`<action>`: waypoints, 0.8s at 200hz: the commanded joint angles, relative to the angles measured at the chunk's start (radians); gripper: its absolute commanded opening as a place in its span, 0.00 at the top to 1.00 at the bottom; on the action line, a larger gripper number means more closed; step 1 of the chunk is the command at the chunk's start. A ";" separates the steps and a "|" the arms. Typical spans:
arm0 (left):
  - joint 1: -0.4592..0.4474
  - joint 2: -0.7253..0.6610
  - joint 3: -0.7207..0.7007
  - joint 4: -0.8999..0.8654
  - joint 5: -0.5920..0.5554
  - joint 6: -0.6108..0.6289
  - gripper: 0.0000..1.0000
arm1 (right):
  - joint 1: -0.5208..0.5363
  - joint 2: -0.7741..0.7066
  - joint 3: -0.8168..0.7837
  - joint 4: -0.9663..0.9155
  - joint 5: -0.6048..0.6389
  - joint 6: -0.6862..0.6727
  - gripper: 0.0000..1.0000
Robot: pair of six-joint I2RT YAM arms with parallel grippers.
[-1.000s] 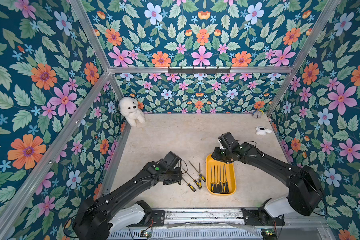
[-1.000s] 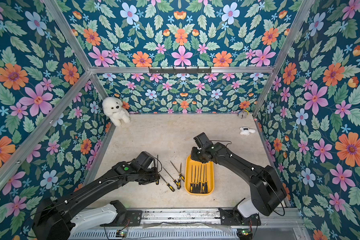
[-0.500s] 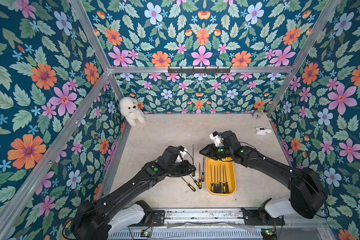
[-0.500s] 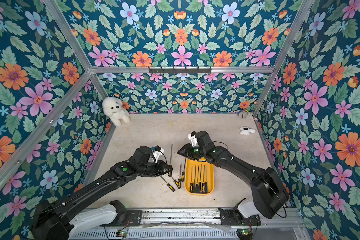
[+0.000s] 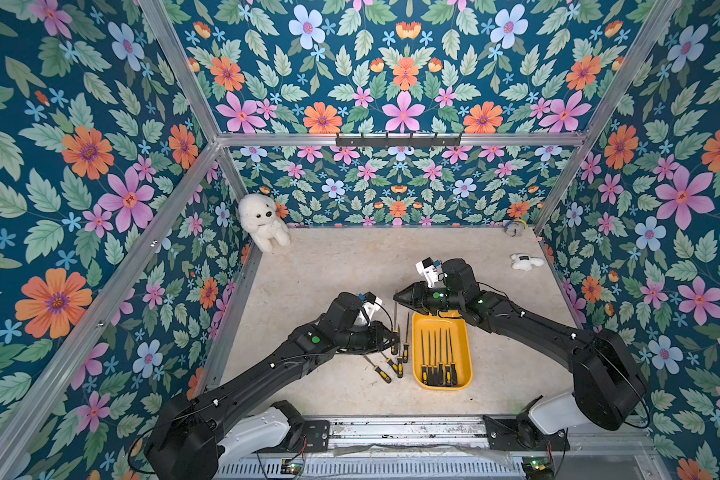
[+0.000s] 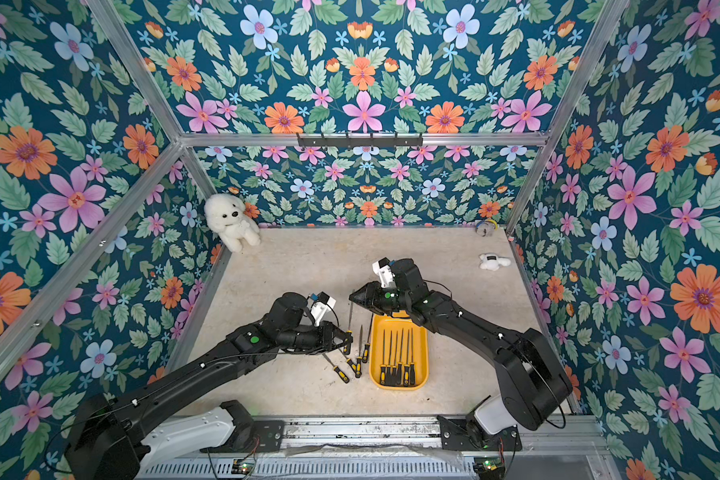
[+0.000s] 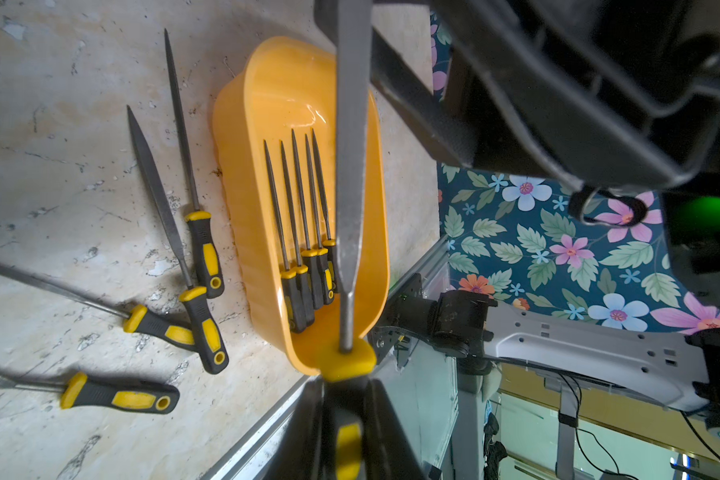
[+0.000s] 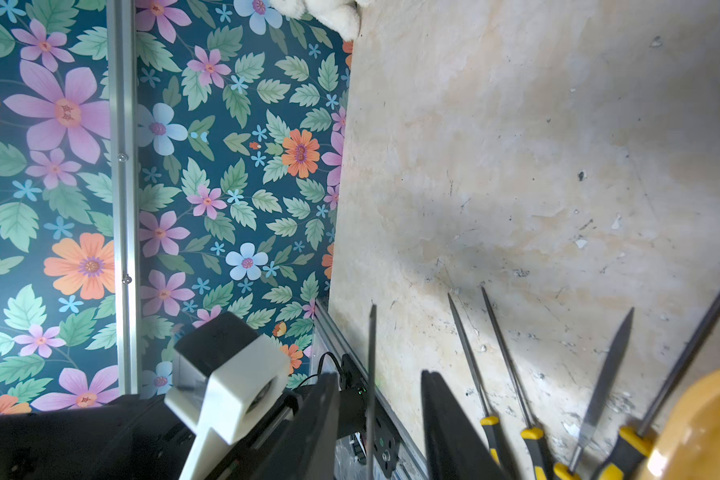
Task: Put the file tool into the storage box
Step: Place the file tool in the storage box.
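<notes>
File tool (image 7: pixel 352 166) clamped in left pincer (image 7: pixel 347 399).

Table top (image 5: pixel 350 266): beige, scuffed, flaking in patches.
- 10 o'clock, far corner: white plush dog (image 5: pixel 264 222) sitting up against the wall; also in the other top view (image 6: pixel 230 220).
- 2 o'clock: small white toy figure (image 5: pixel 524 262), lying near the side wall.
- 1 o'clock corner: small grey object (image 5: pixel 515 227), too small to identify.
- 12 o'clock, on the aluminium frame (image 5: pixel 516 139): black hook rail (image 5: pixel 398 140).
- Floral wallpaper (image 5: pixel 404 75) on all walls.
</notes>
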 commanded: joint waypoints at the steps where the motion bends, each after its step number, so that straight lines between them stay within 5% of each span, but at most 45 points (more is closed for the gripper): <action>1: -0.002 0.001 -0.005 0.046 0.030 -0.003 0.91 | -0.003 0.019 0.015 0.047 -0.008 0.004 0.64; 27: -0.003 0.001 -0.012 0.057 0.044 -0.006 0.92 | -0.006 0.031 0.028 0.047 -0.001 0.004 0.73; 63: -0.003 0.005 -0.025 0.081 0.069 -0.012 0.88 | -0.008 0.034 0.033 -0.004 0.007 -0.016 1.00; 73: -0.003 0.005 -0.025 0.070 0.061 -0.007 0.81 | -0.007 0.024 0.032 -0.044 0.028 -0.032 1.00; 92: -0.001 0.002 -0.028 0.070 0.037 -0.015 0.43 | -0.016 -0.001 0.029 -0.160 0.083 -0.074 1.00; 112: 0.003 -0.012 -0.042 0.115 0.021 -0.053 0.17 | -0.049 -0.038 0.027 -0.323 0.168 -0.121 1.00; 160: 0.008 0.017 -0.040 0.061 -0.037 -0.029 0.06 | -0.107 -0.059 0.063 -0.624 0.375 -0.262 1.00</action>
